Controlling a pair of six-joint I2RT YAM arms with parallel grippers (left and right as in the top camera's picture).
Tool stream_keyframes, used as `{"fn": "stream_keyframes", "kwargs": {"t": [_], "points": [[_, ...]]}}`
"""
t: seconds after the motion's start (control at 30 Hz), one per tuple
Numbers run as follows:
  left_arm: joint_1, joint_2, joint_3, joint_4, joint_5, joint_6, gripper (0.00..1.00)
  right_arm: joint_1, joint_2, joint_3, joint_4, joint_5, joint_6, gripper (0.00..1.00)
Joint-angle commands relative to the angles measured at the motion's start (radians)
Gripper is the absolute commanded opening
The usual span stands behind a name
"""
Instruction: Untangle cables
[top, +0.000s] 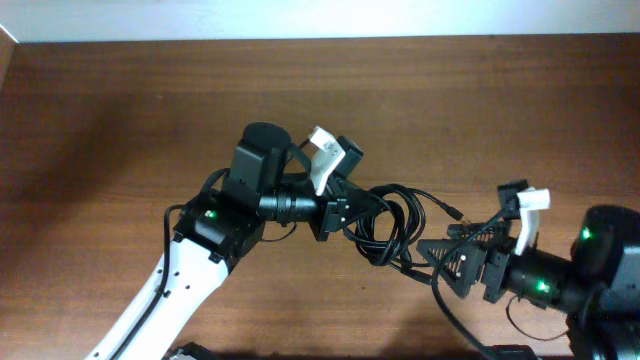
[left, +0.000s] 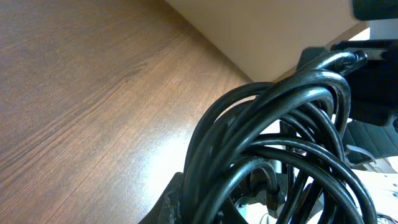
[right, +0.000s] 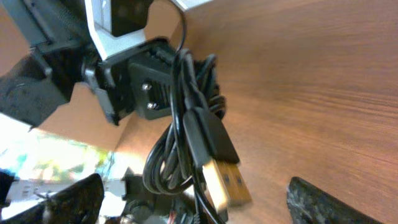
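From overhead, the left gripper (top: 338, 212) is near the middle of the wooden table (top: 100, 120). It is clenched on the black cables (top: 385, 225), which form one tangled bundle just to its right. The right gripper (top: 450, 258) stands at the right of the bundle, its jaws released.

On the left wrist view, the cables (left: 280, 143) fill the right side as thick loops.

On the right wrist view, the fingers (right: 329, 202) are wide apart. A gold-tipped plug (right: 227, 183) is between them and touches neither.
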Motion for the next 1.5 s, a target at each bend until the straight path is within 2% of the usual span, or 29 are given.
{"fn": "stream_keyframes", "kwargs": {"t": [0.0, 0.03, 0.3, 0.37, 0.63, 0.73, 0.97, 1.17, 1.47], "points": [[0.002, -0.023, 0.019, 0.02, 0.044, 0.005, 0.0, -0.005, 0.036, 0.023, 0.002, -0.112, 0.0, 0.73], [0.0, -0.023, 0.019, 0.021, 0.044, -0.001, 0.0, -0.005, 0.045, 0.023, 0.001, -0.123, 0.0, 0.68], [-0.055, -0.023, 0.019, 0.049, 0.043, -0.021, 0.0, -0.005, 0.047, 0.023, 0.003, -0.13, 0.0, 0.67], [-0.08, -0.023, 0.019, 0.075, 0.04, -0.021, 0.0, -0.005, 0.047, 0.023, 0.003, -0.13, 0.0, 0.64], [-0.096, -0.023, 0.019, 0.089, -0.017, -0.022, 0.0, -0.005, 0.047, 0.023, -0.004, -0.13, 0.0, 0.15], [-0.096, -0.023, 0.019, 0.091, -0.016, -0.022, 0.0, -0.005, 0.047, 0.023, -0.006, -0.129, 0.0, 0.04], [-0.096, -0.023, 0.019, 0.09, -0.008, -0.074, 0.0, -0.005, 0.047, 0.023, -0.023, -0.081, -0.003, 0.04], [-0.096, -0.023, 0.018, 0.084, 0.048, -0.074, 0.0, -0.005, 0.047, 0.023, -0.137, 0.171, -0.003, 0.04], [-0.096, -0.023, 0.018, 0.084, 0.186, -0.073, 0.0, -0.005, 0.047, 0.023, -0.225, 0.373, -0.003, 0.04]]}}
